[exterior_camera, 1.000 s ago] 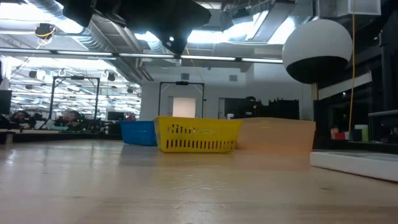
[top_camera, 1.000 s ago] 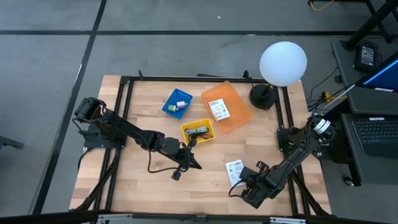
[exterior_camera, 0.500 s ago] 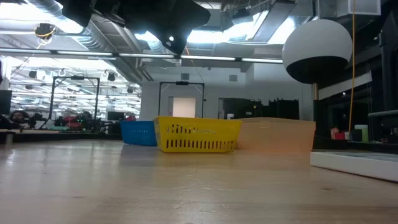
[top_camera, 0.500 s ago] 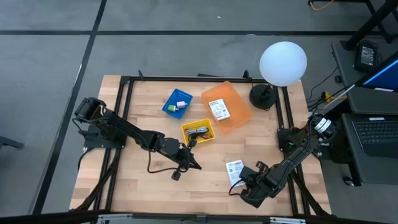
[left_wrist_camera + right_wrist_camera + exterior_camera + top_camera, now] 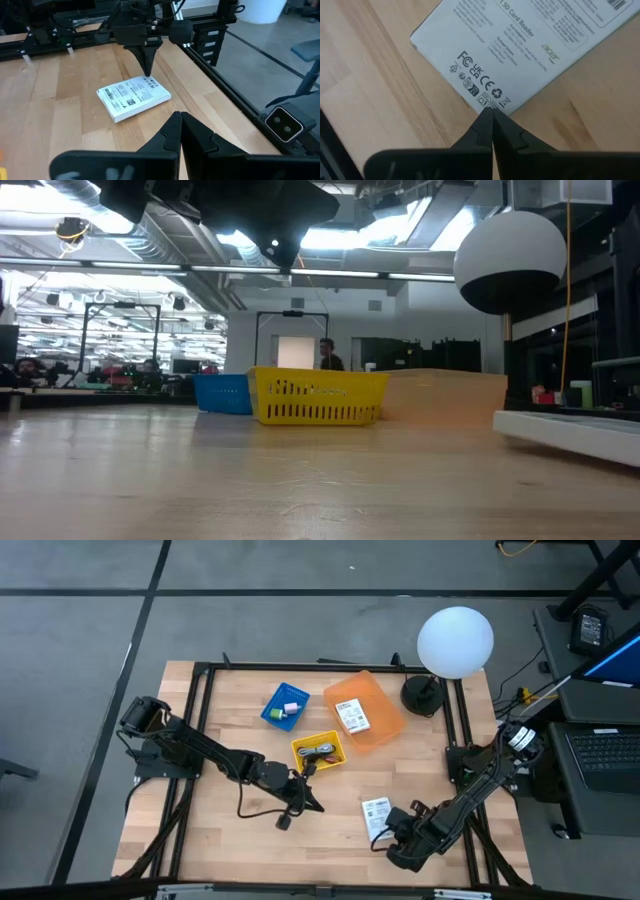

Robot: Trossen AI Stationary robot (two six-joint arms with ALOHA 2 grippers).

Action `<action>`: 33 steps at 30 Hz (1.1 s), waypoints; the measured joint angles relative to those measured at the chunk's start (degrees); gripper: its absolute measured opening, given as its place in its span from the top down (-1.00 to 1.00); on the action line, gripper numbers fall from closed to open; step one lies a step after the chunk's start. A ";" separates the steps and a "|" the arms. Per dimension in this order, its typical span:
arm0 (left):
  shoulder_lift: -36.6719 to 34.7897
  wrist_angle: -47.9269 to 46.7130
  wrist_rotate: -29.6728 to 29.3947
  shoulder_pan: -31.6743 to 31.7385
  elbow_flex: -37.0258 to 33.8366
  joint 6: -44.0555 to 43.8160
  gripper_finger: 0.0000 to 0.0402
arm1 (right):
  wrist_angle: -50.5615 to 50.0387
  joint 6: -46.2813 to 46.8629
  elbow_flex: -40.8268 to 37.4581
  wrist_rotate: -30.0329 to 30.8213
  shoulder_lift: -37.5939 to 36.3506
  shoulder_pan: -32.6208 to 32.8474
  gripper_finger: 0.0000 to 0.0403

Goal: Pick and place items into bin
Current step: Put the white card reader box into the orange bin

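1. Table [image 5: 220,730] carried an orange bin [image 5: 366,712], yellow basket [image 5: 319,752] and blue bin [image 5: 285,706]; white globe lamp [image 5: 455,641] stood at its far-right corner.
2. One white packet [image 5: 377,812] lay on bare wood; another [image 5: 353,717] sat in the orange bin.
3. Right gripper [image 5: 392,831]: fingers pressed together, tips touching the loose packet's edge, holding nothing.
4. Left gripper [image 5: 318,806]: fingers pressed together, empty, near the yellow basket.

Matt printed card packet [image 5: 530,45] on smooth pale wood table [image 5: 380,95]

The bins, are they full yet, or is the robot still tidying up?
Mostly done: a packet sits in the orange bin, cords in the yellow bin, small pieces in the blue bin. The right gripper, jaws shut, touches the last white packet's corner. That packet still needs binning. The left gripper waits, shut.
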 joint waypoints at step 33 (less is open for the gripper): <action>18.24 -3.26 -5.24 0.81 13.45 -37.24 0.09 | 1.99 -6.38 -0.31 -1.16 0.37 -3.85 1.00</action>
